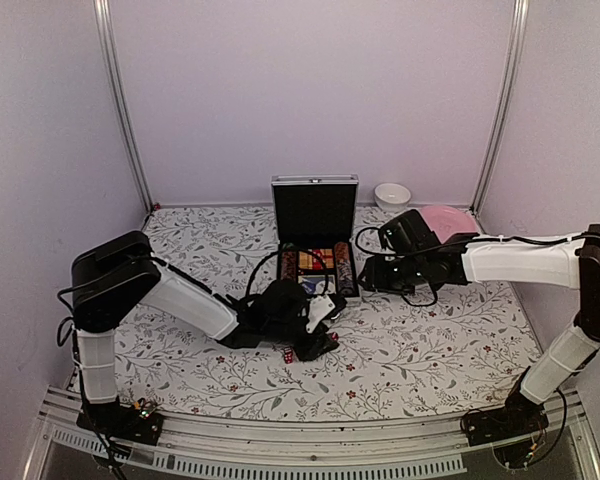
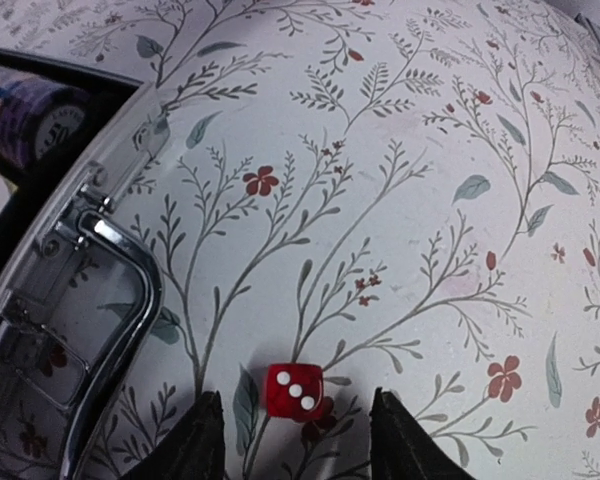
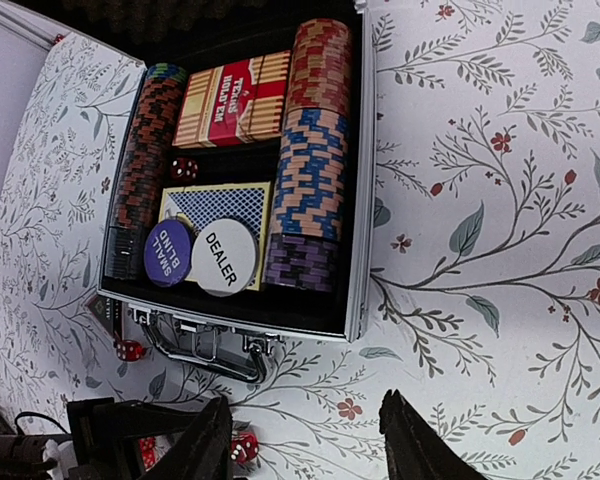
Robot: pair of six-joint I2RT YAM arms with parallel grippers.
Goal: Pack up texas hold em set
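Black fingers (image 2: 202, 445) of the left gripper (image 2: 296, 440) stand apart at the bottom of the left wrist view; a small red die (image 2: 294, 390) lies on the floral tablecloth (image 2: 400, 200) between them, three pips facing up, with a gap on either side; just to its left runs the metal handle (image 2: 120, 290) of the silver case (image 1: 317, 240). That case sits open mid-table toward the far wall, its black-lined lid upright; inside, rows of poker chips (image 3: 310, 150) line both long sides; between the rows lie the tan-red card pack (image 3: 232, 100), another die (image 3: 184, 168), a blue-backed card (image 3: 220, 205), a white DEALER button (image 3: 223, 258) and a purple SMALL BLIND button (image 3: 168, 253). Two loose dice (image 3: 130, 350) lie on the cloth near the handle. At the case's right side hangs the right gripper (image 3: 305, 450), jaws apart with nothing between them; behind it stand a pink plate (image 1: 450, 220) and a white bowl (image 1: 392, 195).
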